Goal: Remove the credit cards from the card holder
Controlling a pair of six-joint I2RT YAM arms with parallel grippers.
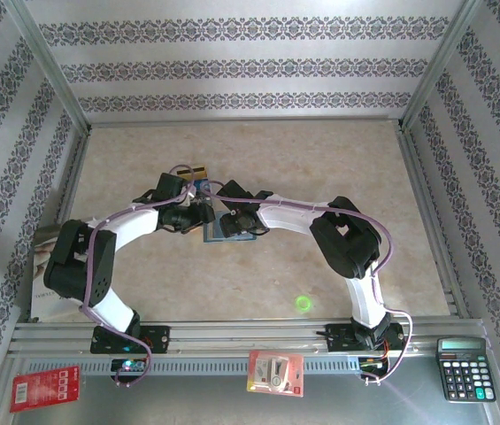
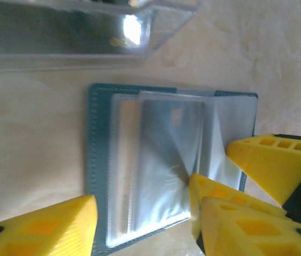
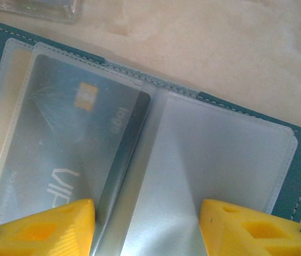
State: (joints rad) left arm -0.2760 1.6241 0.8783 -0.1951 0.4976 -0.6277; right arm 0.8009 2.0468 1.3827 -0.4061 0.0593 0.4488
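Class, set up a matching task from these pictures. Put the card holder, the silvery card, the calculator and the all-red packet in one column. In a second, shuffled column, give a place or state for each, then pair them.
Column A
1. card holder
2. silvery card
3. calculator
4. all-red packet

Column B
a. near right corner of the top view
b. spread open, lying flat
c. near left corner of the top view
d. tucked inside a clear sleeve

Pairs: 1-b, 2-d, 3-a, 4-c
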